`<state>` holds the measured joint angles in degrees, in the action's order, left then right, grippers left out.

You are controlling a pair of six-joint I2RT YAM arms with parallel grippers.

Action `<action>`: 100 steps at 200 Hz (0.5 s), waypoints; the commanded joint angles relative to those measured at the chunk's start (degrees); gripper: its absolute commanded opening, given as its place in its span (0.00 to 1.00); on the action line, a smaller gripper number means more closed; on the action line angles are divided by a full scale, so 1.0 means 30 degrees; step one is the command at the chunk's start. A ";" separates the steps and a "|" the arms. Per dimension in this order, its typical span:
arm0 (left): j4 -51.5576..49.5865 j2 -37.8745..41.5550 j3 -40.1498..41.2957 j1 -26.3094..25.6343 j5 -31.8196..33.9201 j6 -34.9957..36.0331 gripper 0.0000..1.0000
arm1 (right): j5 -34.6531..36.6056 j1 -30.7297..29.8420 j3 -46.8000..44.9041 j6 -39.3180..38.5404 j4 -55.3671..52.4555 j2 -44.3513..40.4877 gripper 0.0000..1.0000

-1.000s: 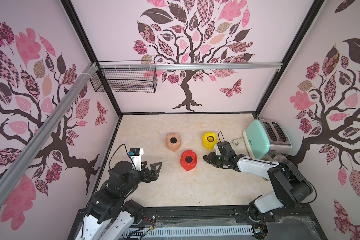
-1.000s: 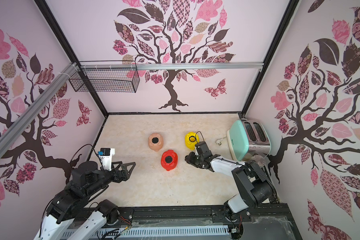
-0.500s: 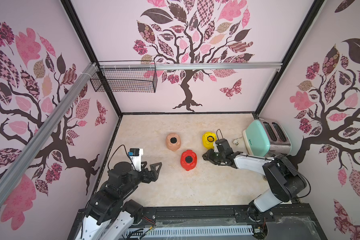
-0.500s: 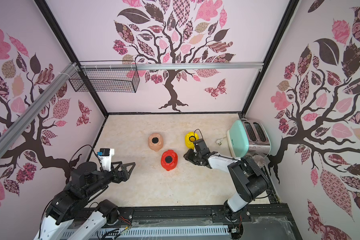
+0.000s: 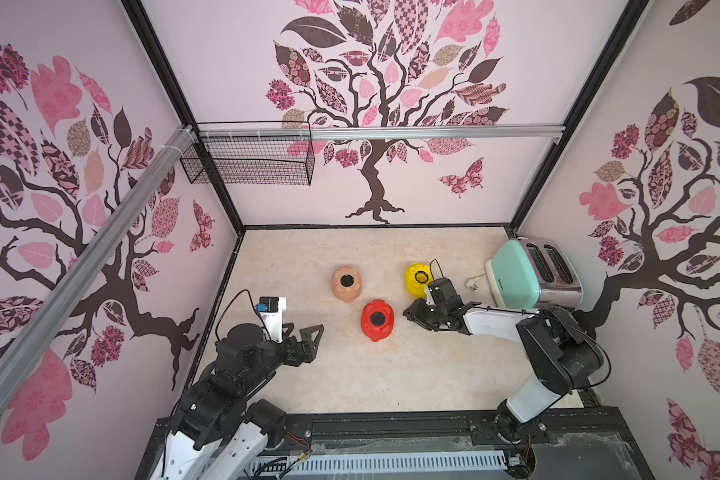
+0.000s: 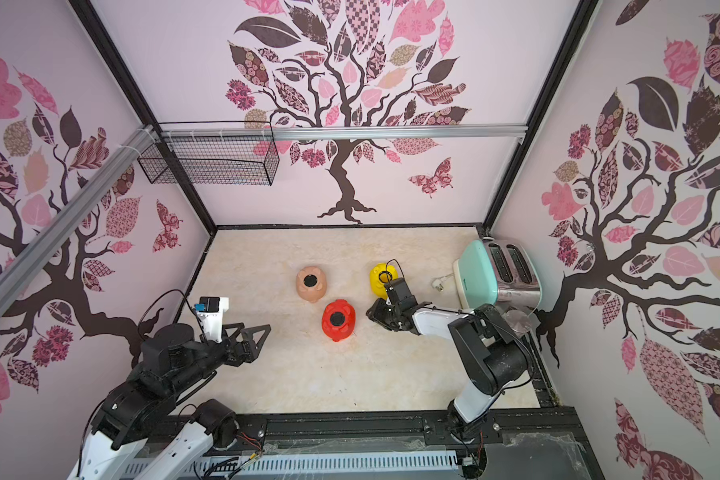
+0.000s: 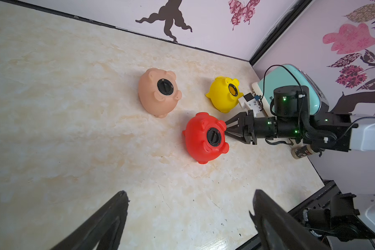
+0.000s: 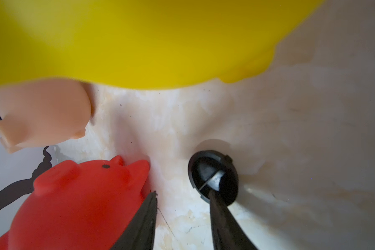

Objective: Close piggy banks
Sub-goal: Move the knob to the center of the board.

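Yellow piggy bank (image 5: 417,279) unplugged, at 1 o'clock from red piggy bank (image 5: 377,320).
Right gripper (image 8: 182,192), fingers apart, maybe touches the loose black plug (image 8: 212,177); left gripper (image 7: 189,191) spread wide, empty. Toaster (image 5: 516,274) label unreadable.

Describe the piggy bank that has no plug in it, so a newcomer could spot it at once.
Find the mint-green toaster on the robot's right side of the table. The pig lying closest to it is the yellow piggy bank. Unlike the peach-pink pig and red pig, whose belly holes hold black plugs, its hole is open.
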<state>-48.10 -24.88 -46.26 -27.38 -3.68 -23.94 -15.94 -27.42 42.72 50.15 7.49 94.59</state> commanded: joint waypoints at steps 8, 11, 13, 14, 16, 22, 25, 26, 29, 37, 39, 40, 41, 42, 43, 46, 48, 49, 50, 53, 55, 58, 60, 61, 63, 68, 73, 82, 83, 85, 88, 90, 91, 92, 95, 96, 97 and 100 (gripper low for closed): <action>0.0300 0.0184 0.0039 -0.0074 0.0202 0.0159 0.92 | 0.0421 -0.0082 0.0118 0.0012 -0.0062 0.0317 0.43; 0.0318 0.0180 0.0039 -0.0074 0.0202 0.0159 0.92 | 0.0437 -0.0062 0.0094 0.0012 -0.0063 0.0317 0.43; 0.0312 0.0194 0.0039 -0.0074 0.0202 0.0159 0.92 | 0.0441 -0.0060 0.0096 0.0012 -0.0086 0.0317 0.43; 0.0306 0.0187 0.0039 -0.0074 0.0202 0.0159 0.92 | 0.0431 -0.0060 0.0076 -0.0003 -0.0089 0.0317 0.43; 0.0308 0.0203 0.0032 -0.0074 0.0217 0.0159 0.92 | 0.0439 -0.0074 0.0069 -0.0014 -0.0092 0.0302 0.43; 0.0321 0.0200 0.0032 -0.0074 0.0231 0.0159 0.92 | 0.0475 -0.0060 0.0029 -0.0040 -0.0143 0.0316 0.43; 0.0306 0.0204 0.0038 -0.0074 0.0232 0.0159 0.92 | 0.0531 -0.0059 0.0006 -0.0046 -0.0191 0.0302 0.43; 0.0303 0.0206 0.0039 -0.0074 0.0232 0.0159 0.92 | 0.0535 -0.0059 0.0002 -0.0047 -0.0201 0.0295 0.43; 0.0326 0.0208 0.0039 -0.0074 0.0224 0.0159 0.92 | 0.0590 -0.0059 0.0006 -0.0062 -0.0249 0.0289 0.43; 0.0307 0.0224 0.0039 -0.0074 0.0213 0.0159 0.92 | 0.0743 -0.0059 -0.0001 -0.0104 -0.0369 0.0277 0.43; 0.0302 0.0205 0.0039 -0.0074 0.0227 0.0159 0.92 | 0.0766 -0.0059 -0.0002 -0.0120 -0.0382 0.0263 0.43; 0.0301 0.0207 0.0025 -0.0074 0.0229 0.0174 0.92 | 0.0799 -0.0059 -0.0002 -0.0142 -0.0398 0.0246 0.43; 0.0344 0.0193 0.0032 -0.0074 0.0230 0.0181 0.92 | 0.0816 -0.0059 -0.0016 -0.0153 -0.0407 0.0252 0.43; 0.0322 0.0201 0.0036 -0.0074 0.0231 0.0170 0.92 | 0.0839 -0.0059 -0.0009 -0.0144 -0.0411 0.0255 0.43; 0.0311 0.0190 0.0037 -0.0074 0.0231 0.0165 0.92 | 0.0850 -0.0059 -0.0020 -0.0154 -0.0413 0.0257 0.43; 0.0305 0.0203 0.0039 -0.0074 0.0221 0.0160 0.92 | 0.0886 -0.0059 -0.0022 -0.0137 -0.0441 0.0258 0.43; 0.0323 0.0200 0.0039 -0.0074 0.0214 0.0167 0.92 | 0.0912 -0.0059 -0.0029 -0.0135 -0.0444 0.0244 0.43; 0.0311 0.0190 0.0039 -0.0074 0.0208 0.0163 0.92 | 0.0916 -0.0059 -0.0030 -0.0135 -0.0444 0.0236 0.43; 0.0305 0.0185 0.0039 -0.0074 0.0191 0.0161 0.92 | 0.0947 -0.0059 -0.0045 -0.0135 -0.0444 0.0233 0.43; 0.0319 0.0180 0.0039 -0.0074 0.0201 0.0159 0.92 | 0.0979 -0.0059 -0.0058 -0.0135 -0.0448 0.0211 0.43; 0.0326 0.0194 0.0039 -0.0074 0.0202 0.0159 0.92 | 0.1001 -0.0059 -0.0060 -0.0135 -0.0445 0.0225 0.43; 0.0329 0.0181 0.0039 -0.0074 0.0188 0.0159 0.92 | 0.1040 -0.0059 -0.0056 -0.0135 -0.0459 0.0229 0.43; 0.0314 0.0180 0.0017 -0.0074 0.0177 0.0159 0.92 | 0.1038 -0.0067 -0.0052 -0.0150 -0.0463 0.0244 0.43; 0.0322 0.0180 0.0028 -0.0074 0.0189 0.0159 0.92 | 0.1038 -0.0063 -0.0056 -0.0157 -0.0468 0.0236 0.43; 0.0327 0.0180 0.0036 -0.0074 0.0199 0.0159 0.92 | 0.1038 -0.0060 -0.0052 -0.0162 -0.0472 0.0238 0.43; 0.0308 0.0194 0.0038 -0.0074 0.0202 0.0159 0.92 | 0.1044 -0.0058 -0.0024 -0.0176 -0.0516 0.0269 0.43; 0.0326 0.0182 0.0039 -0.0074 0.0202 0.0159 0.92 | 0.1038 -0.0059 -0.0001 -0.0165 -0.0547 0.0301 0.43; 0.0313 0.0180 0.0038 -0.0067 0.0195 0.0163 0.92 | 0.1006 -0.0060 -0.0002 -0.0176 -0.0627 0.0331 0.43; 0.0306 0.0180 0.0024 -0.0070 0.0199 0.0161 0.92 | 0.1007 -0.0059 -0.0002 -0.0170 -0.0653 0.0339 0.43; 0.0323 0.0180 0.0028 -0.0073 0.0201 0.0160 0.92 | 0.0986 -0.0074 0.0013 -0.0166 -0.0702 0.0344 0.43; 0.0310 0.0201 0.0038 -0.0074 0.0187 0.0159 0.92 | 0.0994 -0.0061 0.0000 -0.0172 -0.0784 0.0342 0.43; 0.0324 0.0207 0.0039 -0.0074 0.0191 0.0159 0.92 | 0.1005 -0.0060 -0.0001 -0.0203 -0.0837 0.0345 0.43; 0.0327 0.0208 0.0039 -0.0074 0.0197 0.0159 0.92 | 0.1021 -0.0060 0.0028 -0.0198 -0.0875 0.0346 0.43; 0.0313 0.0208 0.0039 -0.0074 0.0199 0.0174 0.92 | 0.1015 -0.0059 0.0028 -0.0210 -0.0909 0.0346 0.43; 0.0305 0.0209 0.0039 -0.0074 0.0202 0.0161 0.92 | 0.1035 -0.0063 0.0009 -0.0236 -0.1001 0.0346 0.43; 0.0302 0.0209 0.0039 -0.0074 0.0202 0.0160 0.92 | 0.1051 -0.0061 0.0004 -0.0244 -0.1030 0.0332 0.43; 0.0330 0.0209 0.0039 -0.0074 0.0202 0.0160 0.92 | 0.1044 -0.0060 0.0001 -0.0248 -0.1060 0.0324 0.43; 0.0307 0.0209 0.0039 -0.0074 0.0195 0.0159 0.92 | 0.1079 -0.0059 -0.0001 -0.0274 -0.1140 0.0303 0.43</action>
<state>-48.10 -24.88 -46.26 -27.38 -3.49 -23.94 -14.06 -27.42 42.70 50.06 7.35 95.02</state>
